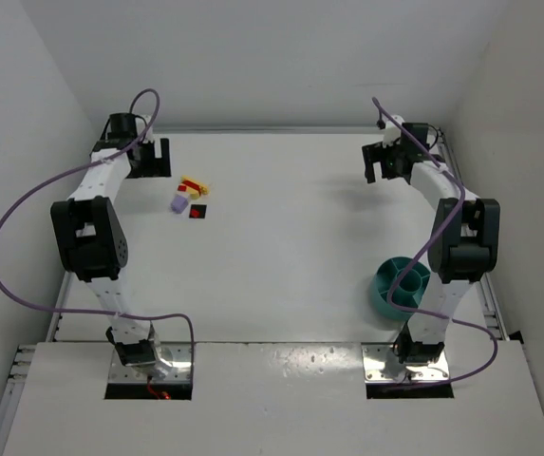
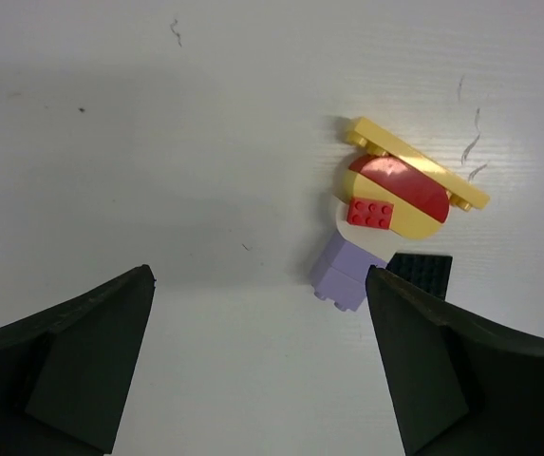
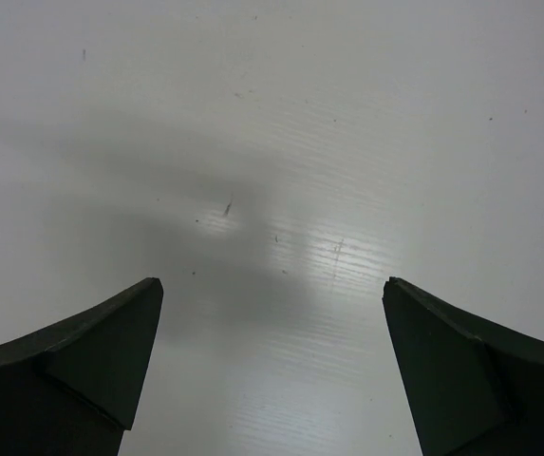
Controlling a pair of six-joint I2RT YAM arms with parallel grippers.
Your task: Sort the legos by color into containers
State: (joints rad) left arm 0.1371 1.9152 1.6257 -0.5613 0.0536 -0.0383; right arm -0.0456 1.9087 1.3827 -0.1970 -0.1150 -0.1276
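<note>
Looking from above, we see the left gripper (image 1: 153, 157) spread wide near the legos (image 1: 189, 197), the right gripper (image 1: 383, 163) equally released and empty, and the teal bowl (image 1: 392, 290) well apart. At the left wrist, glossy studded pieces cluster together; we should take the boxy lavender brick (image 2: 347, 273) first, closing across its flat sides. The right wrist shows only white table (image 3: 272, 142).

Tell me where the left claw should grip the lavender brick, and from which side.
Probably from straight above, the open left claw shifted right, closing on the left and right faces of the lavender brick at its near end. That end is free; its far end meets the red and yellow pieces, and the black plate beside it lies flat.
</note>
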